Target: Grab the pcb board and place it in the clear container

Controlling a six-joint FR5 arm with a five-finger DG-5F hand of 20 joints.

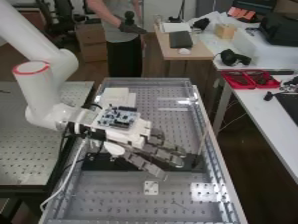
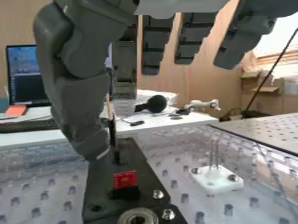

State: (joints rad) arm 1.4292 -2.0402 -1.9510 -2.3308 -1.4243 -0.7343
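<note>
The hand [image 1: 149, 156] hangs over the middle of the bench, its fingers extended and spread over a black plate [image 1: 97, 162]. In the wrist view the hand [image 2: 78, 85] shows its thumb pointing down on one side and several fingers apart from it, fairly straight, with nothing held between them. A small red pcb board [image 2: 125, 179] stands in a black fixture on the black plate [image 2: 106, 187], a short way beyond the thumb's tip and not touched by it.
On the perforated bench [image 1: 113, 195] lies a white plate [image 1: 151, 188] bearing thin pins. A thin rod [image 1: 201, 147] rises near the fingertips. Clear walls edge the bench. Red trays [image 1: 247, 79] and headphones [image 1: 233, 57] are on the white side table.
</note>
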